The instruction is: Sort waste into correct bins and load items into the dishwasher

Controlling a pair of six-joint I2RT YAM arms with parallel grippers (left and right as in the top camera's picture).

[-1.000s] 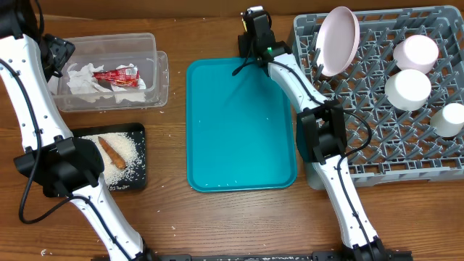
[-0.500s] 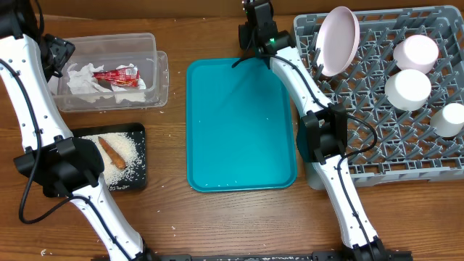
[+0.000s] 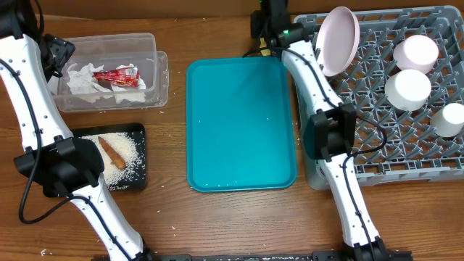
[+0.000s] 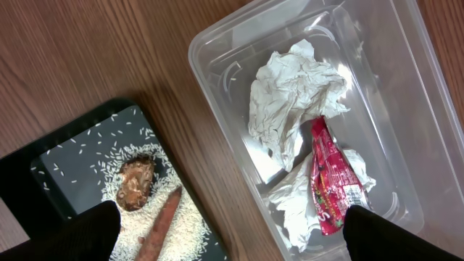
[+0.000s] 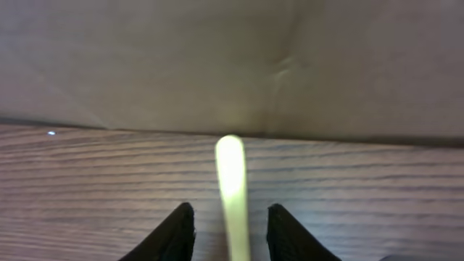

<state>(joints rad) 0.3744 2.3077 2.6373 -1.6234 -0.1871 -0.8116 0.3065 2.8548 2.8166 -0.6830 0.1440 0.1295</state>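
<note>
At the bench's far edge, I have the right gripper point(image 5: 228, 217) part open over the spoon point(image 5: 230, 167) handle: likely light, stiff, slippery

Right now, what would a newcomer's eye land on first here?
The big teal tray sits dead centre in the overhead view. Right of it, the grey dish rack carries a pink plate standing on edge, two pale bowls and a cup. At the far edge, the right gripper is over a pale yellow spoon that sticks out ahead of it.
</note>
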